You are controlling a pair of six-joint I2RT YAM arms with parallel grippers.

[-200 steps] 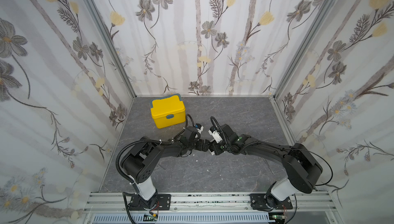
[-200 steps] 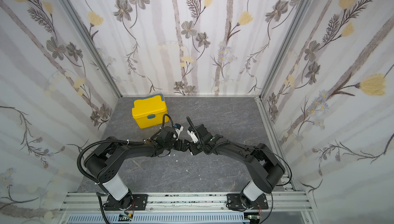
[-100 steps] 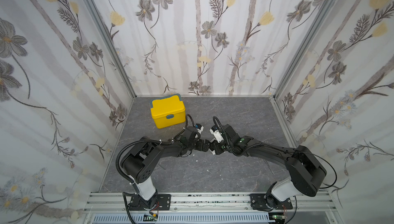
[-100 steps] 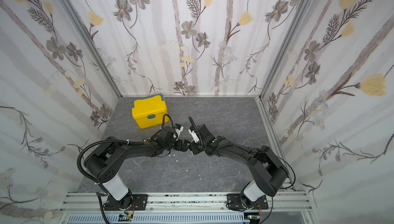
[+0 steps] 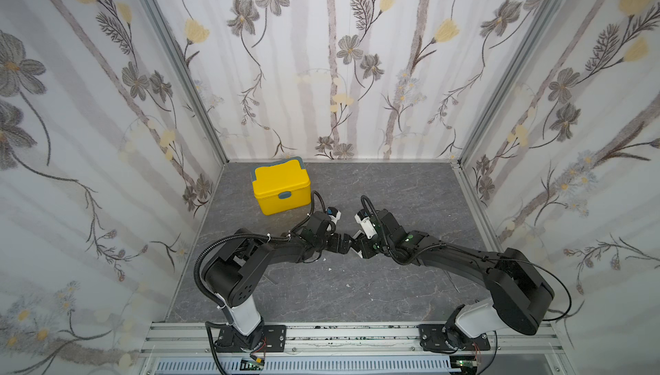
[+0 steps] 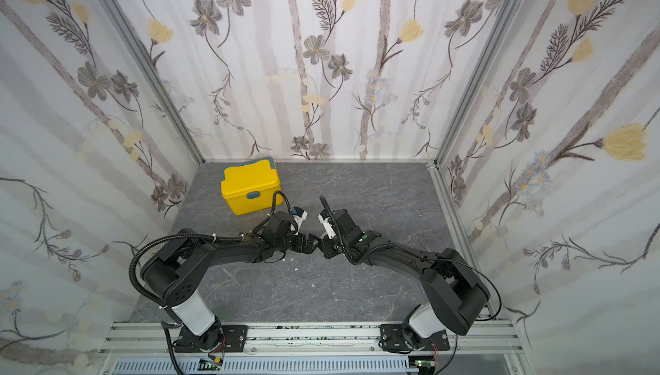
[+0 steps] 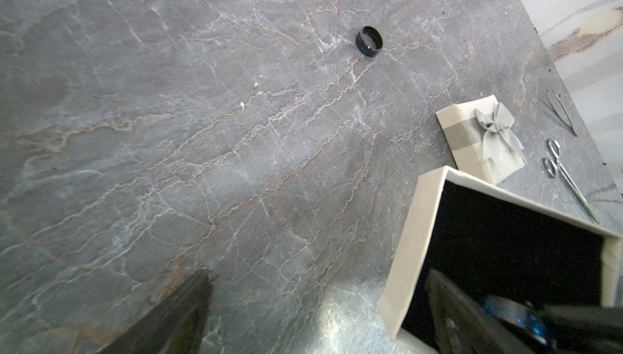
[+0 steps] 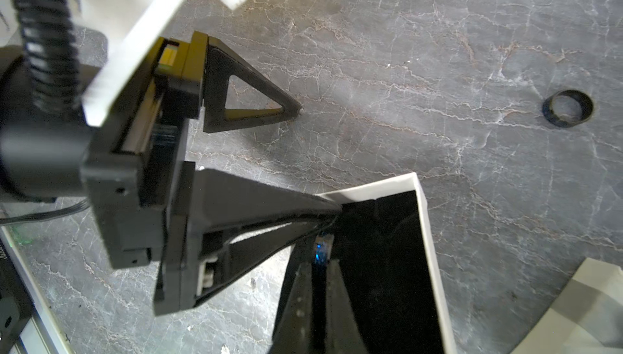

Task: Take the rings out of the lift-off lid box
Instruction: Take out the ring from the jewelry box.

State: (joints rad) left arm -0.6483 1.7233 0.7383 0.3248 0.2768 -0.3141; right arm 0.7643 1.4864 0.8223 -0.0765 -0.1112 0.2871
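Not much has moved in the last second. In both top views the two arms stay nose to nose in the middle of the grey table [image 5: 393, 191]. Only the right arm's elbow has swung out a little. I think that means the lift is under way.

The right gripper [image 8: 320, 260] is above the open white box [image 7: 413, 234]. Its jaws are squeezed together on a small dark thing with a blue shine. It is dim there, but it looks like the second ring [image 8: 322, 247]. It is now above the box walls, so it is out.

The left gripper [image 8: 318, 159] has its jaws wide apart and holds nothing. One finger tip sits at the box's corner edge, and the other is over bare table.

The first ring [image 7: 369, 41] is already out. It lies flat on the table, well apart from the box.

The lid [image 7: 485, 140], with its grey bow, lies on the table just beside the open box. The box is black inside, and I see nothing else there but gripper fingers and the ring held over it. The yellow box [image 5: 280, 185] near the back wall is shut, so I cannot see inside it. Scissors [image 7: 566, 180] and tweezers [image 7: 561, 113] lie past the lid.
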